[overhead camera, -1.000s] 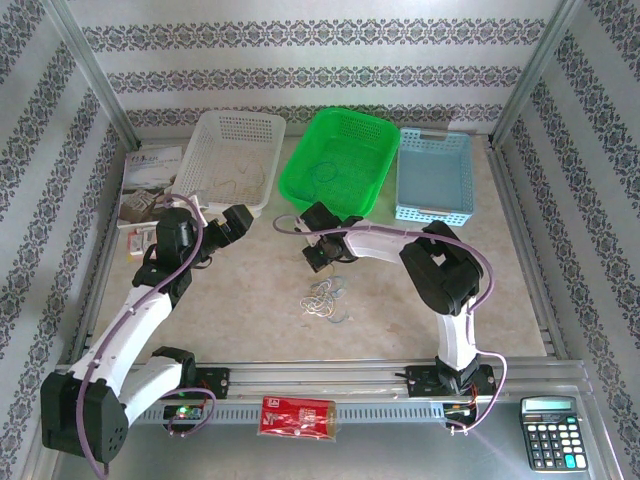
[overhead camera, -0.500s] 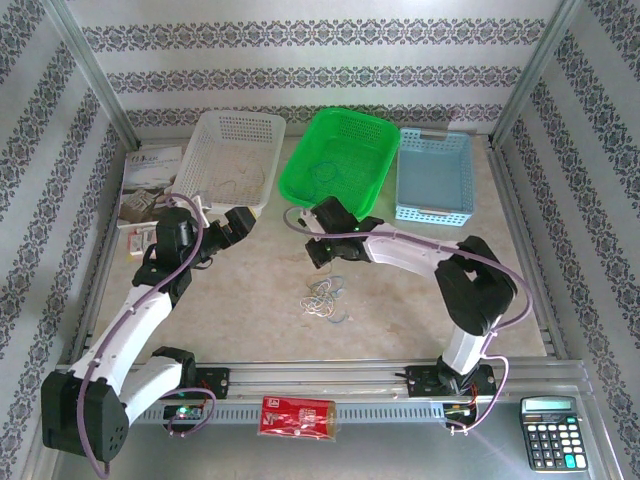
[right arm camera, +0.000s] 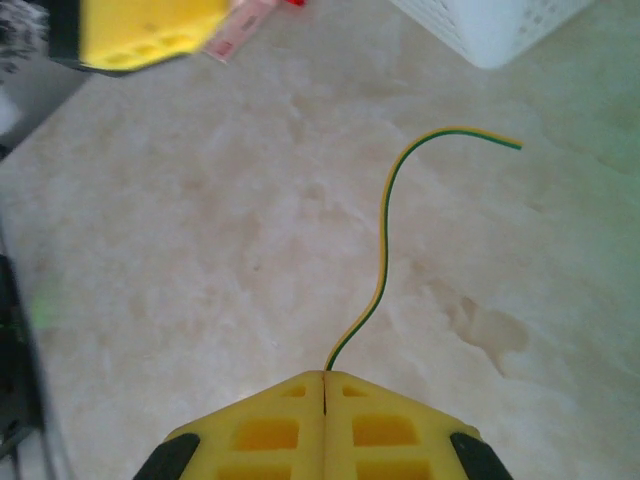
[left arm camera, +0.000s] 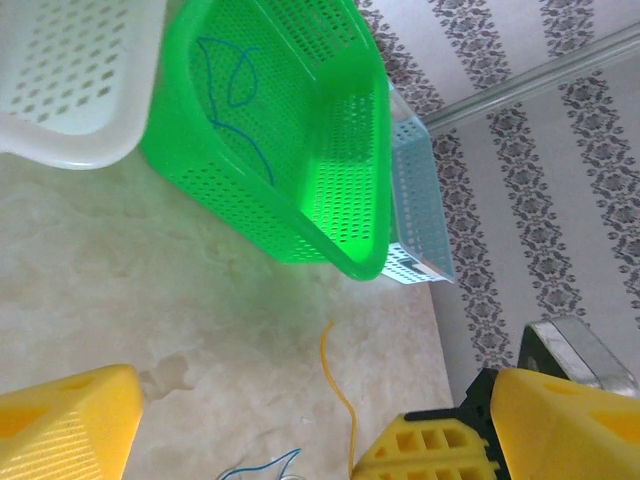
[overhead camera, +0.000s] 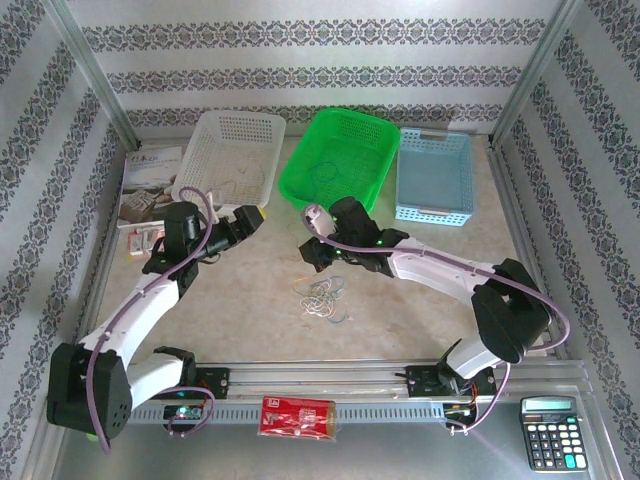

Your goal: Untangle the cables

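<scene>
Right gripper [right arm camera: 325, 385]: pads pressed together, clamped on a single yellow-green strand [right arm camera: 385, 250]. It comes out of the seam and arcs away over the table [right arm camera: 200, 250] to a free tip near the white basket [right arm camera: 500, 25].

Left gripper [overhead camera: 252, 214]: fingers spread wide, holding nothing, moving near that basket and off to the side of mine.

The rest of the cables [overhead camera: 322, 298] are a small loose knot on the table, just in front of the right gripper. One blue cable [left arm camera: 235, 85] already lies in the green basket [left arm camera: 250, 210].

My read on handling:
- Strands look very thin and near weightless. I expect the whole knot to drag along if I pull fast.
- The held strand keeps its curve, so it has some spring rather than being fully limp. It may flick when it comes free.
- The jacket looks smooth, so it probably slides in the pads.

I can't tell how much length sits behind the pads. I'd grip well back from an end, not at the tip. Open left gripper could pin the knot while I draw slowly.
</scene>
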